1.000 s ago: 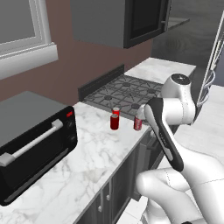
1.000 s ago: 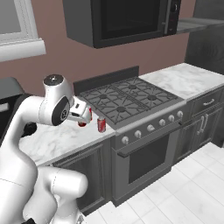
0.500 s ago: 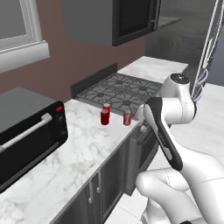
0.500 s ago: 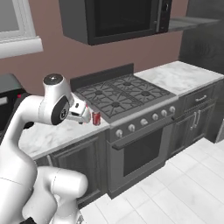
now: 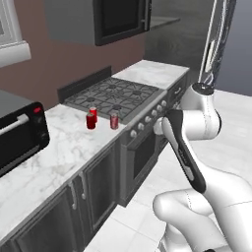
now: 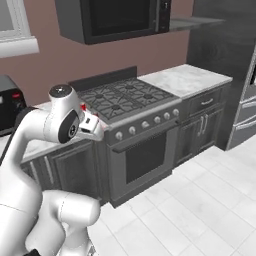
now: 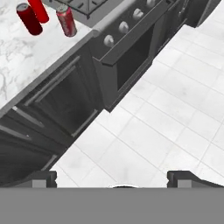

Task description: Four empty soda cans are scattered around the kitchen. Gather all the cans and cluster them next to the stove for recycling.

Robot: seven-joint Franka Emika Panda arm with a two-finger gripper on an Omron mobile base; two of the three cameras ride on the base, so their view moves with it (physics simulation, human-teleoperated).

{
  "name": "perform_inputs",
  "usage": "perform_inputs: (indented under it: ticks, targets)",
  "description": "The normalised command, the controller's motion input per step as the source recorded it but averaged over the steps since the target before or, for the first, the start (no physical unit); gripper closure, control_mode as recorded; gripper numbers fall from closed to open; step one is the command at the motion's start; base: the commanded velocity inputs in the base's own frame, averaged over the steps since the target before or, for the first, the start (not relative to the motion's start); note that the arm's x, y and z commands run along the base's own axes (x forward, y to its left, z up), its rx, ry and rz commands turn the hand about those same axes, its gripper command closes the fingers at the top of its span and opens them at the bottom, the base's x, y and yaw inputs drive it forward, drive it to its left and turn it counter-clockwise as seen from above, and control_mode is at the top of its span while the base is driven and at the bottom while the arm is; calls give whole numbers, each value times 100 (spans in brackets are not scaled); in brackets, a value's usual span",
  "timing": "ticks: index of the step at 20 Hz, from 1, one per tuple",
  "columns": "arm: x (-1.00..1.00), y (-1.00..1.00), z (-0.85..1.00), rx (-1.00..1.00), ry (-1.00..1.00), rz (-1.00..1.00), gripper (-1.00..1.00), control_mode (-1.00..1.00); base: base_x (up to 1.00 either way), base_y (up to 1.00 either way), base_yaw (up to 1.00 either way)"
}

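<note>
Floor tiles (image 7: 175, 118), pale and square, lay nearest in the hand view, where the claw (image 7: 112, 178) hung with its two dark tips far apart at the bottom corners and nothing between them. Beyond the tiles stood dark cabinet doors (image 7: 61, 105) and the oven front of the stove (image 7: 131, 52), with its round knobs along the top edge. On the marble worktop (image 5: 54, 152) just left of the stove (image 5: 115, 96) stood three soda cans in a loose cluster: a darker patterned red can (image 5: 114, 120) nearest the front edge, a deep red can (image 5: 90, 121) to its left, and a bright red can (image 5: 93, 114) just behind that one, almost touching it. In the hand view the same three showed at the top left: the patterned one (image 7: 66, 20), the deep red one (image 7: 29, 19) and the bright one (image 7: 39, 9). All stood upright, beside the stove's left edge. Further left on the worktop sat a black toaster oven (image 5: 17, 140). Above the stove hung a black microwave (image 6: 122, 17).
</note>
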Motion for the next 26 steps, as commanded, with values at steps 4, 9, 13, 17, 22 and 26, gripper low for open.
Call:
perform_inputs:
  ticks: [4, 9, 13, 17, 22, 26]
  targets:
    - [0, 0, 0, 0, 0, 0, -100, 100, 16, -48, -7]
    - [0, 0, 0, 0, 0, 0, -100, 100, 27, -40, -22]
    - [0, 0, 0, 0, 0, 0, -100, 100, 5, -11, -41]
    - [0, 0, 0, 0, 0, 0, -100, 100, 0, 0, -49]
    - [0, 0, 0, 0, 0, 0, -100, 100, 0, 2, -50]
    - [0, 0, 0, 0, 0, 0, -100, 100, 0, 0, -45]
